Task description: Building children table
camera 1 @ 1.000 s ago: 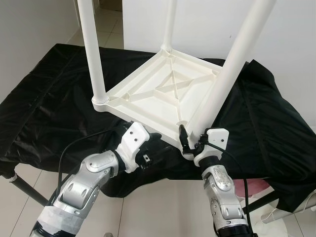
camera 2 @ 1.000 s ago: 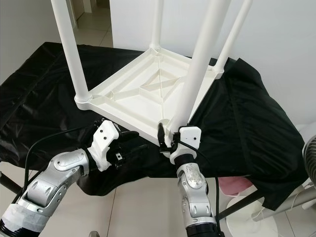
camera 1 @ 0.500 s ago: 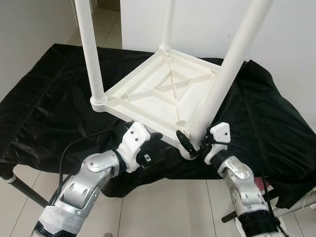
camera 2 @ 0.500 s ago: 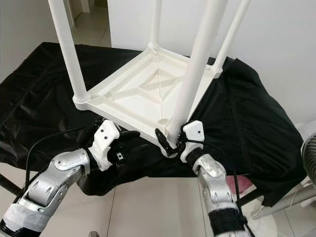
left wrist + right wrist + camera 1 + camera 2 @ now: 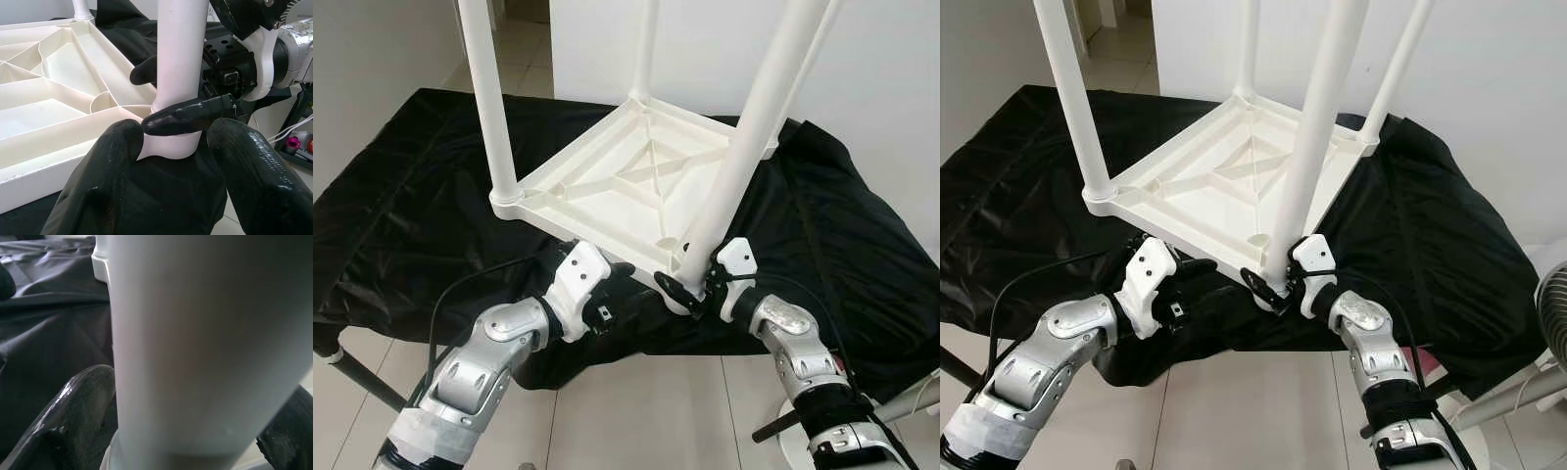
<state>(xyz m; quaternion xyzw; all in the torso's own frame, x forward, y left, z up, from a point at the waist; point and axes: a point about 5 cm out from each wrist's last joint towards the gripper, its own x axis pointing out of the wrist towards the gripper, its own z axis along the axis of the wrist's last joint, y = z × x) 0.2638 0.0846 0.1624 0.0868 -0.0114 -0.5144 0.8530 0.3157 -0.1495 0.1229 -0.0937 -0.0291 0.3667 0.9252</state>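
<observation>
In the left eye view, the white table (image 5: 636, 191) was seen upside down on a black cloth (image 5: 401, 206), its near leg (image 5: 744, 137) clamped at the base by the right gripper (image 5: 690, 291). In the left wrist view, the left gripper (image 5: 171, 142) was held with fingers spread beside that corner. In the right wrist view, the leg was seen pinched between two fingers (image 5: 73, 411).

My upturned table top (image 5: 636, 186) lies on the cloth (image 5: 401, 206), legs up. My right gripper (image 5: 690, 291) sits at the near leg (image 5: 744, 147) base; my left gripper (image 5: 617, 279) lies just left, under the near edge.
</observation>
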